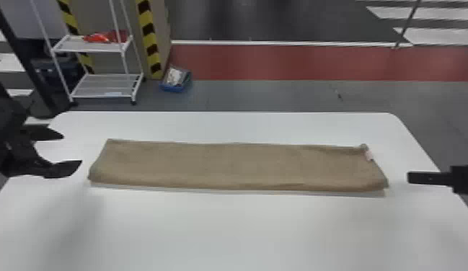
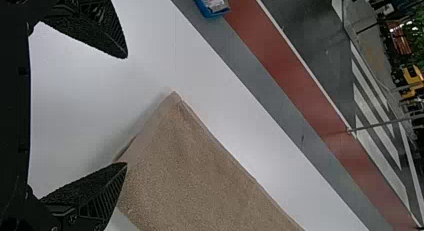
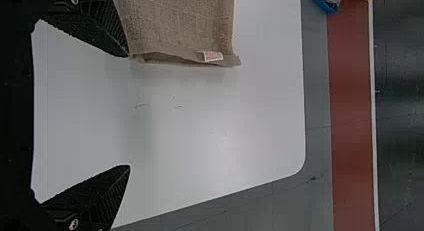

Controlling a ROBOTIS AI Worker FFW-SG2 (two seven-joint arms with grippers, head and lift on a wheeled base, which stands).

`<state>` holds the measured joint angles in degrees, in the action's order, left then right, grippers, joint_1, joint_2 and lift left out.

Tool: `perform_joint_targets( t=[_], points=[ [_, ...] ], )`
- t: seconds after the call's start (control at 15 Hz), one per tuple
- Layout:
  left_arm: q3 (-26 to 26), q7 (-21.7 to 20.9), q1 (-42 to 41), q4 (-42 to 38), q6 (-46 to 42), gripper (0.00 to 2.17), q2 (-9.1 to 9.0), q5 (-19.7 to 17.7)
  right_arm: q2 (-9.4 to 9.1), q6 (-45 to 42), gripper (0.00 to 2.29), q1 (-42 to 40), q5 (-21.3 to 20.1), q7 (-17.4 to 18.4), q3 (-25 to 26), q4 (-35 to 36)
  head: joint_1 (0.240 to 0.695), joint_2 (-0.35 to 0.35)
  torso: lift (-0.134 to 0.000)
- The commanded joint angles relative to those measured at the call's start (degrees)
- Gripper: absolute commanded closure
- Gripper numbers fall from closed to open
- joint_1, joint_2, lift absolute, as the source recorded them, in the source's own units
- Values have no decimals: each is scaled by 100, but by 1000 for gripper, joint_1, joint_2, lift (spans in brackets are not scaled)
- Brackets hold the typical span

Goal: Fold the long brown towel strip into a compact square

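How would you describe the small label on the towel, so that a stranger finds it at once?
On the white table lies the brown towel strip. At its right end, near the far corner, sits the label, pale against brown cloth.

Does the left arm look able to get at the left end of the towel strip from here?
Likely yes: the left gripper is open beside that end of the towel strip, with nothing visible between them; its height above the table is hard to judge.

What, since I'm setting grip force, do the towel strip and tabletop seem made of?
The towel strip looks like matte woven cloth, possibly cotton, from its grainy surface and soft edges. The tabletop seems smooth laminate or plastic, given its faint sheen.
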<state>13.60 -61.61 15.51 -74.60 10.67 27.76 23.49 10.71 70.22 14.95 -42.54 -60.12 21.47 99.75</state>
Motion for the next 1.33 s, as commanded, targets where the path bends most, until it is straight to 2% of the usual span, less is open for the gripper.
perform_joint_targets(
  t=[0.0, 0.8, 0.93, 1.07, 1.27],
  points=[
    [3, 0, -22, -29, 2, 130, -16, -11, 1, -29, 87, -1, 0, 0, 24, 1, 695, -23, -125],
    [12, 97, -48, -73, 476, 140, -42, -187, -51, 6, 87, -124, 150, 0, 191, 141, 695, -25, -125],
    [29, 202, -48, -160, 1021, 147, -113, -416, -69, -29, 87, -141, 150, 0, 217, 141, 695, -25, -125],
    [82, 343, -57, -266, 1302, 147, -244, -618, -87, -12, 87, -150, 150, 0, 217, 141, 695, -23, -125],
    [55, 712, -57, -477, 2129, 174, -499, -723, -113, -12, 87, -220, 150, 0, 217, 150, 695, -27, -125]
  ],
)
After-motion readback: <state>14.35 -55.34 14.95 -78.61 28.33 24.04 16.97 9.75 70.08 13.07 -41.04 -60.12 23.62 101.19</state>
